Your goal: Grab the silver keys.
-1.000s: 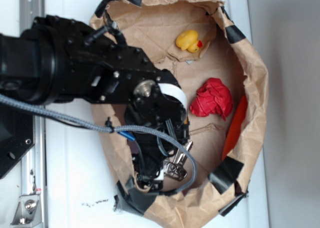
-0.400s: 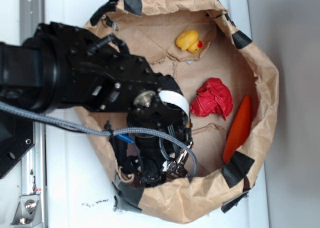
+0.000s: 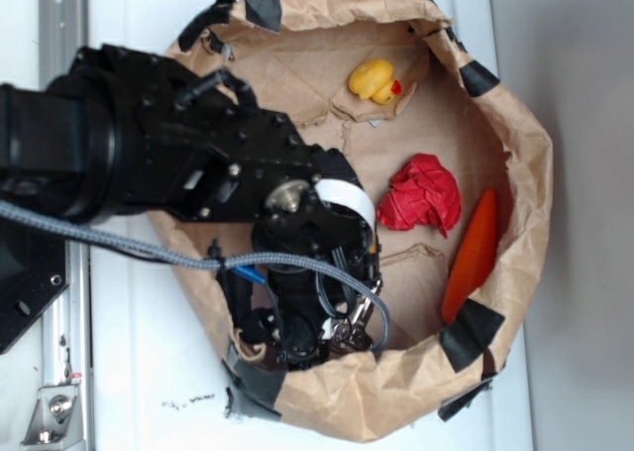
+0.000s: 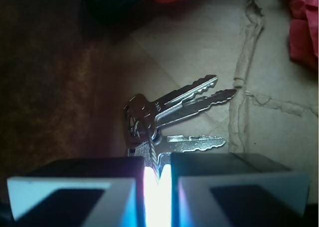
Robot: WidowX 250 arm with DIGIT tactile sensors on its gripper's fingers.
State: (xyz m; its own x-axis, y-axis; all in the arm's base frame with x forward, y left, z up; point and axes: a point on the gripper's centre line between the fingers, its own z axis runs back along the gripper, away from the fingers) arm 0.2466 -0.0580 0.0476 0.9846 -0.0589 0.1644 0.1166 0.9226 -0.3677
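Several silver keys (image 4: 167,124) just ahead of gripper (image 4: 157,179) | jaws nearly together, apparently pinching key ring | inside paper bag (image 3: 515,233)

Pincer (image 3: 342,334) low over silver keys (image 3: 359,320)

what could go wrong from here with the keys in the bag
1. In the wrist view the gripper looks nearly shut on just the near edge of the silver keys; most of the bunch sticks out past the pads, so it may slip on lifting.
2. The arm sits low by the paper bag wall, so rising could drag the bag.
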